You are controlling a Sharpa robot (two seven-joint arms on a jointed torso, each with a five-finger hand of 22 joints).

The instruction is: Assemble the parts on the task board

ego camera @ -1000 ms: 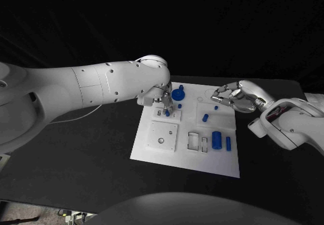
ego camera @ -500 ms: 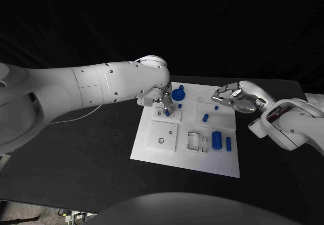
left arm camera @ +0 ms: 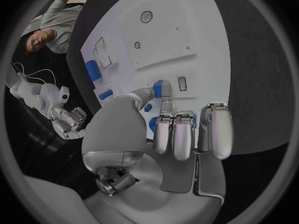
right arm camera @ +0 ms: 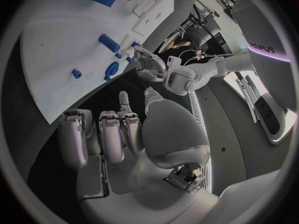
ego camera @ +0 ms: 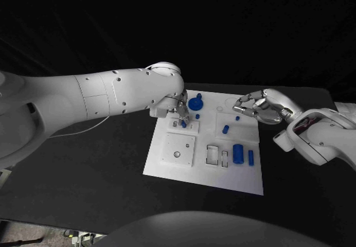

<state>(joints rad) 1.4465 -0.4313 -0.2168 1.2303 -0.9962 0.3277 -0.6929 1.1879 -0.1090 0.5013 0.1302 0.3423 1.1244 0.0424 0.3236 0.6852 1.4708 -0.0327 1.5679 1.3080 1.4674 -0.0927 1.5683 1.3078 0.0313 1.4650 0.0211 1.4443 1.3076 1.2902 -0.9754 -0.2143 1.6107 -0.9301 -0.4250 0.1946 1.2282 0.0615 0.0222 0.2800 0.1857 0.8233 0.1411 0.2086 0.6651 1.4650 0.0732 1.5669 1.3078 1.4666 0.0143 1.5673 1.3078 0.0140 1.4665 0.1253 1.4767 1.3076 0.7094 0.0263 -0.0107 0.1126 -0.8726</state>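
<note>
The white task board (ego camera: 211, 175) lies at the middle of the black table (ego camera: 96, 170), blue parts scattered over its far and right areas. At its ten o'clock corner the left hand (ego camera: 176, 109) pinches a small blue peg (left arm camera: 158, 89) in its fingers (left arm camera: 163, 104), tip down on the board. At two o'clock the right hand (ego camera: 256, 107) hovers above the board edge, fingers curled in on nothing.

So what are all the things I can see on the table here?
Flat white task board: one, white, middle of the black table.
Black table: one, black, under the board.
Round blue knob part: one, blue, far edge of the board.
Large blue cylinder part: one, blue, right side of the board.
Small blue peg parts: several, blue, scattered mid-board.
Small blue pin: one, blue, pinched by the left hand over the board.
Left hand: silver, holding the pin.
Right hand: silver, fingers curled, holding nothing.
</note>
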